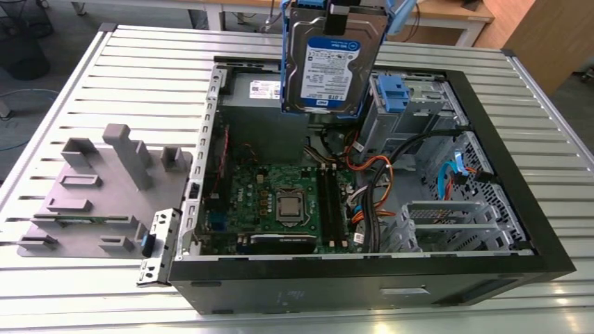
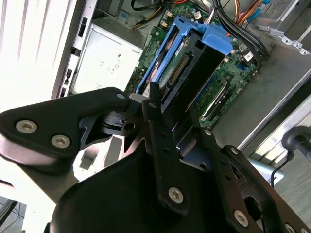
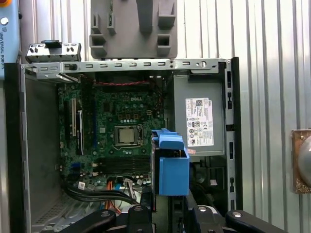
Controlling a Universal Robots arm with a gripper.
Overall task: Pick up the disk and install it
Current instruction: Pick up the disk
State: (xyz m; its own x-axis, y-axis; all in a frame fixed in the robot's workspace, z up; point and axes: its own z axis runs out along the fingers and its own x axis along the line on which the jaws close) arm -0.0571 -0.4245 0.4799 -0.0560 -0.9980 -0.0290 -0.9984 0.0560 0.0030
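Note:
The disk (image 1: 330,62), a silver hard drive with a blue-and-white label and blue side rails, hangs upright in the air above the back of the open computer case (image 1: 501,174). My gripper (image 1: 340,8) is shut on its upper end. In the second wrist view the black fingers (image 2: 156,116) clamp the disk (image 2: 192,63) from both sides, with the motherboard (image 2: 218,87) far below. In the first wrist view the disk (image 3: 171,165) shows edge-on above the case, between the motherboard (image 3: 116,126) and the power-supply box (image 3: 199,121), and my gripper (image 3: 167,213) holds it.
A silver drive cage with a blue latch (image 1: 399,104) stands inside the case at the back, beside orange and black cables (image 1: 390,167). The grey power-supply box (image 1: 255,90) sits behind the motherboard (image 1: 278,202). On the slatted table (image 1: 93,292), a grey holder block (image 1: 102,188) lies at the exterior view's left.

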